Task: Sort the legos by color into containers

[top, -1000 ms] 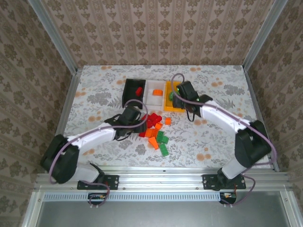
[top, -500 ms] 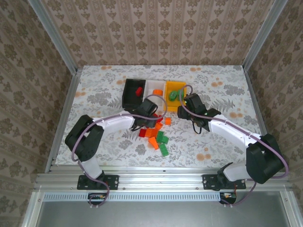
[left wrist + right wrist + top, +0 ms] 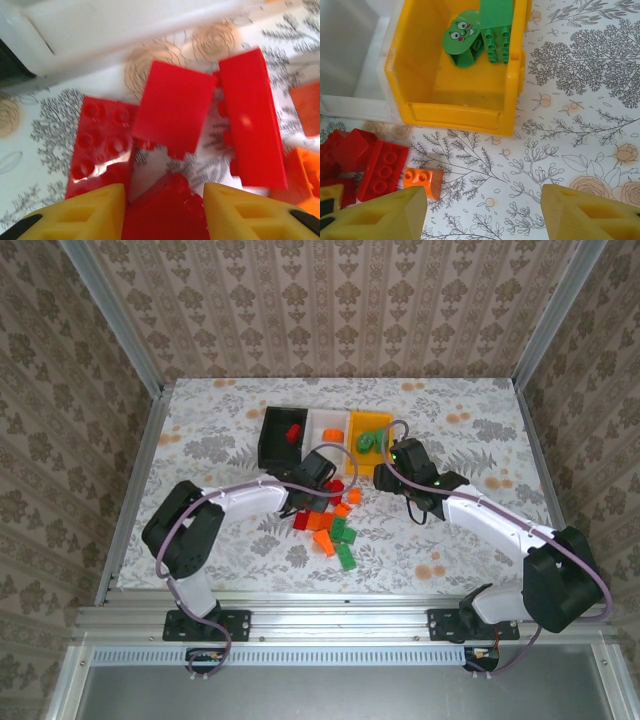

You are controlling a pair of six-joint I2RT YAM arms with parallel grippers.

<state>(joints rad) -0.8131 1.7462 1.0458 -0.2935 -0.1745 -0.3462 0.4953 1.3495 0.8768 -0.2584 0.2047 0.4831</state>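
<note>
While the right gripper (image 3: pixel 483 192) hangs open, the left gripper (image 3: pixel 164 192) straddles a red brick (image 3: pixel 165 222), grip unclear.

The red plastic studded brick (image 3: pixel 102 145) is glossy, with a white glare patch on its studs. The yellow-orange plastic bin (image 3: pixel 455 117) looks smooth and semi-glossy. The table (image 3: pixel 570 75) carries a matt floral-printed covering. The right claw (image 3: pixel 482 192) has dull, faintly grainy yellow plastic fingers (image 3: pixel 380 215).
</note>
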